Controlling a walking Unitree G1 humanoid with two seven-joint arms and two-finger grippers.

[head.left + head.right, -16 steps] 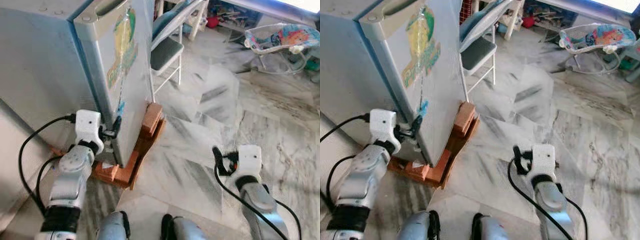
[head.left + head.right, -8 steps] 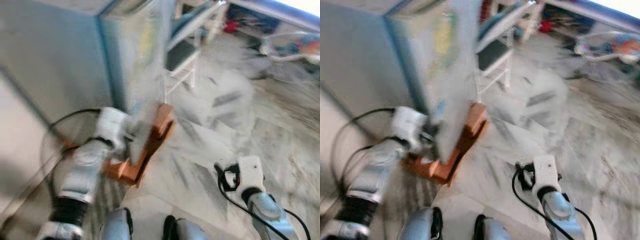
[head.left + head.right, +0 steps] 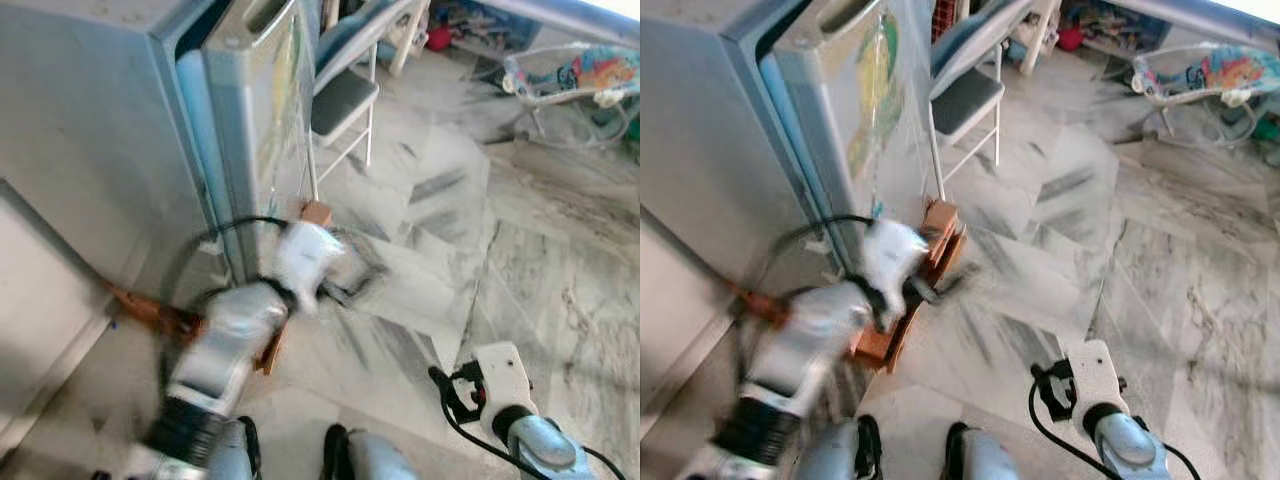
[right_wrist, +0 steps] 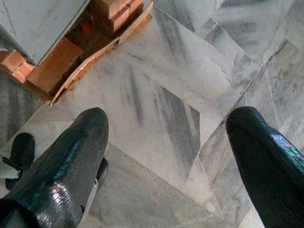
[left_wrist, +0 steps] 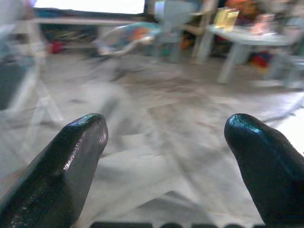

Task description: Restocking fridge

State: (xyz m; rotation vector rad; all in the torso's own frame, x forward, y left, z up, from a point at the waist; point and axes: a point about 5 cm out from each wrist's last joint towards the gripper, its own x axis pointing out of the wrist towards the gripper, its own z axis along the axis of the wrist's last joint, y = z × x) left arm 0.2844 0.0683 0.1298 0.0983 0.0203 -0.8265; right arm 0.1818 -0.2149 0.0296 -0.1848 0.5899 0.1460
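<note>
Left eye view is showing the fridge [image 3: 120, 130] standing upright at the far left, its long axis vertical, with the door [image 3: 262, 120] slightly ajar and its stickered face pointing right toward the open marble floor [image 3: 450, 230]. Brick blocks [image 3: 940, 235] are sitting under the door's near corner. The left gripper [image 3: 350, 280] is blurring just right of the door's lower edge, well above the floor and apart from the door; in the left wrist view its fingers [image 5: 66, 166] are spreading wide with nothing between them. The right gripper [image 4: 166, 156] is hanging low at the near right, well apart from the fridge, jaws wide and empty over the tiles. A folding chair [image 3: 340, 95] is standing beyond the door, and a baby bouncer [image 3: 570, 75] is lying at the far right.
</note>
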